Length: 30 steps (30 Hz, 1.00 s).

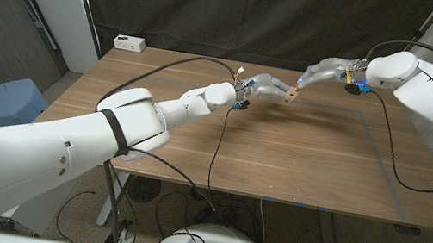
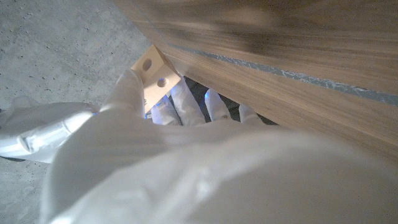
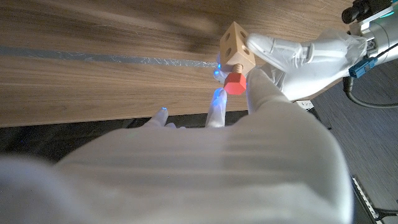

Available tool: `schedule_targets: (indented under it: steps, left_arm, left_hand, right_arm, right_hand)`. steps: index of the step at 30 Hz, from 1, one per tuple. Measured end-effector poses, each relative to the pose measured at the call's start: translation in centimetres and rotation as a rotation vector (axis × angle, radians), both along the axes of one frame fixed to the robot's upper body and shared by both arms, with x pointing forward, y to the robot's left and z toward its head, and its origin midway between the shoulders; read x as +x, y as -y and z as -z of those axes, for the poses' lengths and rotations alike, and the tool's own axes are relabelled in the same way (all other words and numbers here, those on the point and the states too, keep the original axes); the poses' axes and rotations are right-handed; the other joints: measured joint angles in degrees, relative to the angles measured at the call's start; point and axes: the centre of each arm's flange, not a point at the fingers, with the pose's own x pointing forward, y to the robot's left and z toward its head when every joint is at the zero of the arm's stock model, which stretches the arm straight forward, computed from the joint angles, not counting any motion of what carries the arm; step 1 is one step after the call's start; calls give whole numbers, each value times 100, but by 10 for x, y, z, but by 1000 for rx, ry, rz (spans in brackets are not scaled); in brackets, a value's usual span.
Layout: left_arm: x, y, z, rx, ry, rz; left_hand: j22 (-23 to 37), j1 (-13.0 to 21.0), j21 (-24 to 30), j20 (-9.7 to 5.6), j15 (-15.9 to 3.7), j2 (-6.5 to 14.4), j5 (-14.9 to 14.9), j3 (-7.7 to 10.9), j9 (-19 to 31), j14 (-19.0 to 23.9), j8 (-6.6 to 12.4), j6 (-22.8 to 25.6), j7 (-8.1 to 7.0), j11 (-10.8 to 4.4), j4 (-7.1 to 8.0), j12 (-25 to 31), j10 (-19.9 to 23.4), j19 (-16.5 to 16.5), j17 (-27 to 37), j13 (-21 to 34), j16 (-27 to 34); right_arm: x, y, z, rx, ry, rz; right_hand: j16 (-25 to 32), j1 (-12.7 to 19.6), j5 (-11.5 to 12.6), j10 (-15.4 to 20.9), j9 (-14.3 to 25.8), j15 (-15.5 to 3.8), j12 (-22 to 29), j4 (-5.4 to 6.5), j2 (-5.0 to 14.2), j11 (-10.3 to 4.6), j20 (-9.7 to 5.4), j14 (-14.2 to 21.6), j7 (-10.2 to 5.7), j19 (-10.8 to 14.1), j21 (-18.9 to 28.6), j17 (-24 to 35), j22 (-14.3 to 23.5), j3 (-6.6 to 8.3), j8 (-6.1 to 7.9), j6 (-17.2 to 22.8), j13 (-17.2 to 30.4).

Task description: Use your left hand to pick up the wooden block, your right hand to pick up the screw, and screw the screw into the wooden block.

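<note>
From the head view, you have both hands raised above the far middle of the table [image 1: 299, 152], your left hand [image 1: 267, 87] gripping the one wooden block [image 1: 291, 92] and your right hand [image 1: 322, 72] meeting it. In the left wrist view, the block [image 2: 153, 73] sits pinched at your fingers [image 2: 127, 90], holes showing. In the right wrist view, your open right fingers [image 3: 258, 84] reach toward the single red-headed screw [image 3: 234, 82], its shank already in the block [image 3: 236, 45], so I judge you are mid-screwing: next, keep turning squarely.

Black curtain [image 1: 242, 12], wooden table [image 1: 299, 152], blue bin [image 1: 2, 101]
</note>
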Motion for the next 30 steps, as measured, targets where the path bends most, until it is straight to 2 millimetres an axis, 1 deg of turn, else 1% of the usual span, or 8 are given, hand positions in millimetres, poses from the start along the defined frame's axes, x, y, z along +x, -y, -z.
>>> schedule_targets:
  steps: [5, 7, 10, 13, 19, 24, 28, 30]
  left_arm:
    - [-2, 1, -1, 1, 8, 8]
    - [-2, 1, -1, 4, 10, 10]
    - [-3, 1, -1, 4, 15, 16]
    - [-3, 2, 0, 4, 17, 19]
    - [-4, 2, 2, 6, 20, 27]
    - [-5, 3, 3, 8, 24, 33]
    - [-6, 3, 3, 8, 25, 36]
    - [-6, 3, 4, 7, 26, 37]
  left_hand:
    - [0, 1, 0, 0, 0, 1, -4, 0, 0, 0, 0, -1, 0, 0, 0, 0, 0, 0, 0, 0, 0]
    - [0, 2, 0, 0, 0, 2, -5, 0, -1, 0, 0, -1, -1, 0, 0, 0, 0, 0, 0, 0, 0]
    - [0, 2, 0, 0, 0, 2, -5, -1, -1, 0, 0, -1, -1, 0, -1, 0, 0, 0, 0, 0, 0]
    - [0, 19, 0, 0, 0, 18, -10, -1, -3, 0, 0, 0, 0, 0, -2, 0, 0, 0, 0, 0, 0]
    - [0, 62, 0, 0, 0, -11, 12, -3, -5, 0, 0, 20, 20, 0, -3, 0, 0, 0, 0, 0, 0]
    - [0, 60, 0, 0, 0, -10, 12, -9, -3, 0, 0, 20, 20, 0, -9, 0, 0, 0, 0, 0, 0]
    - [0, 52, 0, 0, 0, -3, 12, -10, -1, 0, 0, 19, 19, 0, -10, 0, 0, 0, 0, 0, 0]
    - [0, 51, 0, 0, 0, -3, 12, -10, 0, 0, 0, 19, 19, 0, -10, 0, 0, 0, 0, 0, 0]
  right_arm:
    - [1, -1, 2, 0, -3, -2]
    - [1, -1, 2, 1, 4, 4]
    - [2, -1, 3, 1, 5, 6]
    - [2, -2, 4, 1, 4, 5]
    - [1, -1, 6, 2, 9, 8]
    - [0, 0, 7, 2, 13, 12]
    - [-1, 1, 7, 4, 15, 14]
    - [-2, 2, 8, 5, 18, 17]
  right_hand:
    - [33, 52, 0, 0, 31, 0, 0, 21, 7, 0, -22, 0, -15, 38, 0, 0, 0, 20, 44, 76, 0]
    - [34, 52, 0, 0, 33, 0, 7, -1, 7, 0, -22, 0, -36, 38, 0, 25, 0, 42, 107, 137, 0]
    - [34, 52, 0, 0, 61, 0, 47, 24, 7, 0, -44, 0, -62, 59, 5, 28, -1, 70, 142, 205, 0]
    - [47, 98, -34, 67, 83, 0, 48, 33, 53, -22, -23, 0, -97, 100, 44, 28, -1, 79, 195, 282, -1]
    - [55, 149, -55, 149, 136, -3, 48, 21, 45, -38, -43, 3, -135, 119, 44, 28, -1, 115, 333, 441, -1]
    - [55, 180, -55, 198, 179, -31, 81, 41, 14, -53, -61, 32, -138, 141, 44, 48, -1, 135, 392, 486, -1]
    - [71, 180, -75, 289, 212, -31, 103, 41, 14, -63, -24, 32, -190, 183, 44, 54, -1, 135, 457, 542, -1]
    - [77, 180, -77, 322, 234, -31, 103, 41, 14, -94, -54, 32, -213, 212, 44, 54, -1, 135, 503, 621, -1]
